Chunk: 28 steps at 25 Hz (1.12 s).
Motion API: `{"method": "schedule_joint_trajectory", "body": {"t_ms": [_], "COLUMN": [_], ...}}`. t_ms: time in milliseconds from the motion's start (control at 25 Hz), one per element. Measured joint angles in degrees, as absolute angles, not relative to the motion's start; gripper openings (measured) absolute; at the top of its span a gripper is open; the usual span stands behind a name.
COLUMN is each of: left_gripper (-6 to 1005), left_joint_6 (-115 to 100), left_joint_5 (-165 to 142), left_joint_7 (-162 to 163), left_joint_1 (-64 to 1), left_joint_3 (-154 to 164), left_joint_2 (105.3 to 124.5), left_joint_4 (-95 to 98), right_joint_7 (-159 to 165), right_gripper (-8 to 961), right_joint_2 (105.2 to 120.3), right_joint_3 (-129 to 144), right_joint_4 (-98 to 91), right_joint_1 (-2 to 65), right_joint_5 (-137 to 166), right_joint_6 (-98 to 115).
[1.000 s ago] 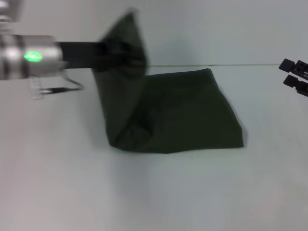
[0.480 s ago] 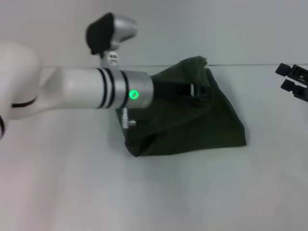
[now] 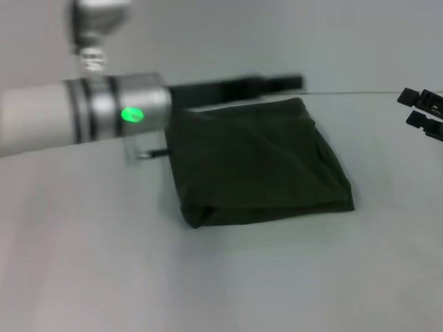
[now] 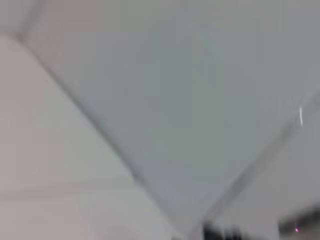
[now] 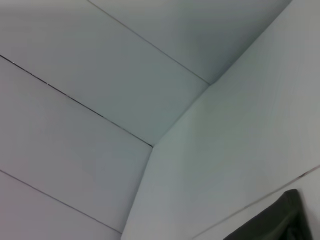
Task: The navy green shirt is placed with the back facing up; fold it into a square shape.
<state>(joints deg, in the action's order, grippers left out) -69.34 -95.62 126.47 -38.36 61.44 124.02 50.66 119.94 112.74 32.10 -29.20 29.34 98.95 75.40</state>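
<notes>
Lying folded into a rough square (plain, dark olive), the shirt [image 3: 259,162] rests flat; left pincer [image 3: 280,84] state unclear.

White left arm [image 3: 41,121] with silver wrist (black rings, green light) and black gripper.
</notes>
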Motion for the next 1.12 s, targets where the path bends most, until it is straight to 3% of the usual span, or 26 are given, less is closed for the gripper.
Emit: {"method": "schedule_joint_trajectory", "body": {"t_ms": [120,320,480,560,760,1120], "left_gripper": [309,552,739,809,921,921], "left_joint_6": [-71.5,-78.4,-85.0,-86.9,-87.1,-86.1], "left_joint_5": [-93.4,-94.6,-99.3,-100.8,-101.3,-101.2], "left_joint_7": [129.2,134.7,135.1,135.2,134.8,134.4], "left_joint_1": [-34.0,-30.0,-29.5,-29.4,-28.8,-29.0], "left_joint_3": [55.0,45.6,38.1,36.3,35.6,35.5], "left_joint_2": [123.07,119.62,118.63,118.39,118.53,119.38], "left_joint_4": [51.3,48.3,48.1,48.2,48.4,48.1], "right_joint_7": [120.7,127.9,134.9,137.5,141.2,146.0], "right_gripper": [825,825,825,825,824,824], "right_joint_2": [111.66,108.34,106.73,106.77,108.74,111.75], "right_joint_3": [32.7,34.7,37.0,38.3,41.4,47.4], "right_joint_4": [-29.5,-30.5,-31.8,-33.2,-34.3,-26.2], "right_joint_1": [29.7,34.4,40.8,43.8,50.6,56.7], "right_joint_5": [101.0,113.7,124.8,129.3,137.0,139.9], "right_joint_6": [75.4,74.5,73.8,73.2,67.4,53.8]}}
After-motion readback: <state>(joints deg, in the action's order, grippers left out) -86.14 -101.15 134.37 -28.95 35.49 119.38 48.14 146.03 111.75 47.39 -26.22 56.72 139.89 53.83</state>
